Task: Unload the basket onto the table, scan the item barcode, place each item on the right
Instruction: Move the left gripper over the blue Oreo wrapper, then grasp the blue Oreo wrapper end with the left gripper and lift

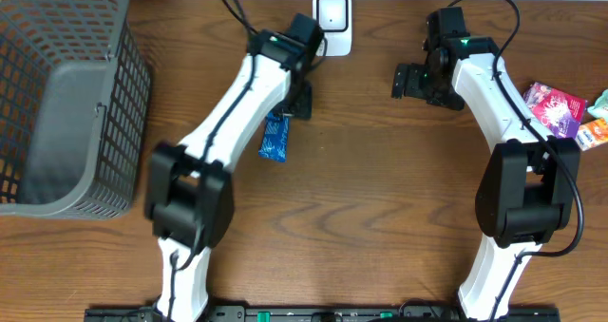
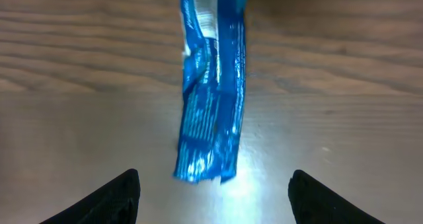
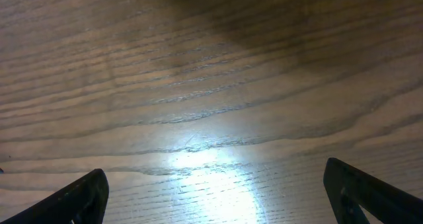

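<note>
Overhead, packet lies flat just beside left claw, short of scanner. Left wrist: jaws apart, empty; packet's long axis runs straight ahead between them. Right wrist: right claw spread wide, empty, the farther arm.

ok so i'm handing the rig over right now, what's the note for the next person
Left gripper open, straddling the blue packet, which lies on the table ungripped.
Right gripper open over bare table, holding nothing.
White scanner sits at the table's far edge; more packets at the right edge, grey basket far left.
Done: left gripper lined up on the packet.
Left: grip, lift, show barcode to scanner.
</note>
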Robot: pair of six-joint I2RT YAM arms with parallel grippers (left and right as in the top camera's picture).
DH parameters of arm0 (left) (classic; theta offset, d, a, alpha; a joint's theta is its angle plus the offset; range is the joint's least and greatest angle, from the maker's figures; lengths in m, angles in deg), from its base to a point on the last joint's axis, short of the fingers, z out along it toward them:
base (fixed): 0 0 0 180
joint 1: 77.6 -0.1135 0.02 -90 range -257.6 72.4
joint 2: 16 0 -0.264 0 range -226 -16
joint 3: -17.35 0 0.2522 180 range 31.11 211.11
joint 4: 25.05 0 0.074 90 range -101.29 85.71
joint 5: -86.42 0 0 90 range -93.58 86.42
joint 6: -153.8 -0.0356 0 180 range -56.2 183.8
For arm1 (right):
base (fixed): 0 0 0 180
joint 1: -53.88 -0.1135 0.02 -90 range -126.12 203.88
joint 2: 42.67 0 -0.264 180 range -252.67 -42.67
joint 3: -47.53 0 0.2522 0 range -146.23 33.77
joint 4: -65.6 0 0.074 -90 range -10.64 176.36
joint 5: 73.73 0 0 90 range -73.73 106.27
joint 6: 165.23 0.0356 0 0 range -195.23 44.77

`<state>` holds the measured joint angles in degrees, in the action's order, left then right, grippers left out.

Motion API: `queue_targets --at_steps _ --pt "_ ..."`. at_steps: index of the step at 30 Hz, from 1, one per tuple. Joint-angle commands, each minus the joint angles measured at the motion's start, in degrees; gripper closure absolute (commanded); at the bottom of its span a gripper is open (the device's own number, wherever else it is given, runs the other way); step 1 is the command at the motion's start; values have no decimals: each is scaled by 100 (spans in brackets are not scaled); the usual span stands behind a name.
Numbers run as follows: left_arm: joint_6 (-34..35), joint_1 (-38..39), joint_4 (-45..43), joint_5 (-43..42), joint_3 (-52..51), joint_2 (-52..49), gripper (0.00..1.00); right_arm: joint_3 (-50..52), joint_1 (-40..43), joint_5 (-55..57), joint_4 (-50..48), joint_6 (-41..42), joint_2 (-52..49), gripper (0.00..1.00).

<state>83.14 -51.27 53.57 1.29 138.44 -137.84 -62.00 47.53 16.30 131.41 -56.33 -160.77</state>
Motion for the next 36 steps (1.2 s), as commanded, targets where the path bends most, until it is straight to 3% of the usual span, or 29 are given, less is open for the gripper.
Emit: queue_targets --at_steps 1,15,18,20,26,36 --pt "-153 2 -66 7 -31 -369 28 31 -55 76 2 79 81 1" --pt "-662 302 -756 87 -31 -699 28 31 -61 76 2 79 81 1" --pt "-544 299 -848 212 -31 -765 33 31 -61 74 4 79 81 1" --pt "-192 299 -841 721 -31 -815 37 31 -61 74 2 79 81 1" --pt "-98 302 -868 743 -42 -831 43 31 -59 76 2 79 81 1" --pt "-101 302 -883 782 -138 -1281 43 31 -98 74 2 79 81 1"
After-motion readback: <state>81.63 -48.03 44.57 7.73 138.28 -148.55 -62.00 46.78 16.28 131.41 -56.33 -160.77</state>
